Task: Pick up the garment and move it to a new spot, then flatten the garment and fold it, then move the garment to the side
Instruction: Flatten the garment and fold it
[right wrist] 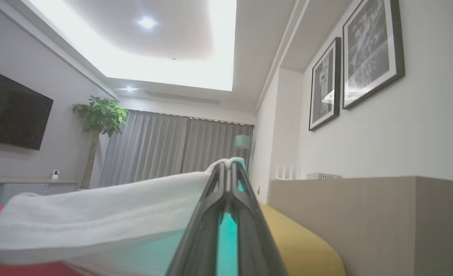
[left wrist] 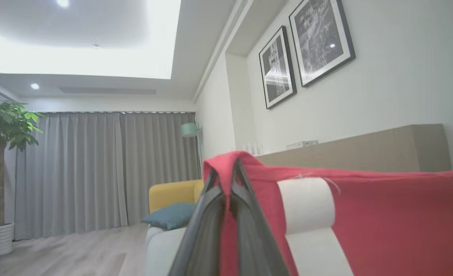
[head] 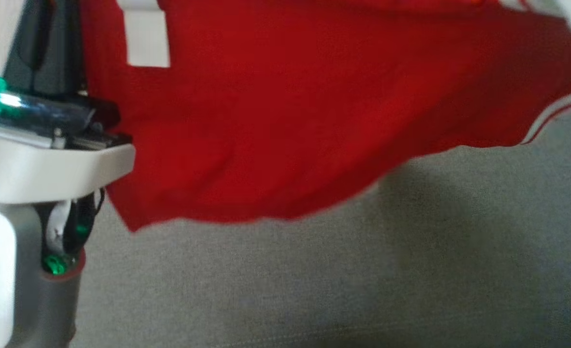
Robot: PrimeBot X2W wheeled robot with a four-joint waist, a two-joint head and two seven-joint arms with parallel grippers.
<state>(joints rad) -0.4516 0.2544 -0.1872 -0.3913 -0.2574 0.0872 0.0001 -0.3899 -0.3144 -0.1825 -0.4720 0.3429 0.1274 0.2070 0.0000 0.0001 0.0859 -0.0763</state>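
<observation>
The garment (head: 290, 121) is red with white bands and hangs spread out above a grey fabric surface (head: 362, 280) in the head view. In the left wrist view, my left gripper (left wrist: 226, 180) is shut on a red corner of the garment (left wrist: 383, 222), beside a white band. My left wrist housing (head: 48, 164) stands at the left edge of the head view, against the cloth. In the right wrist view, my right gripper (right wrist: 228, 168) is shut on a white edge of the garment (right wrist: 96, 222), which stretches off to the left.
A yellow sofa (left wrist: 170, 193) with a blue cushion (left wrist: 170, 216) stands ahead of the left gripper. A wooden ledge (right wrist: 364, 218) runs along the wall under framed pictures (right wrist: 372, 53). A potted plant (left wrist: 0, 130) and grey curtains (left wrist: 96, 168) are at the far end.
</observation>
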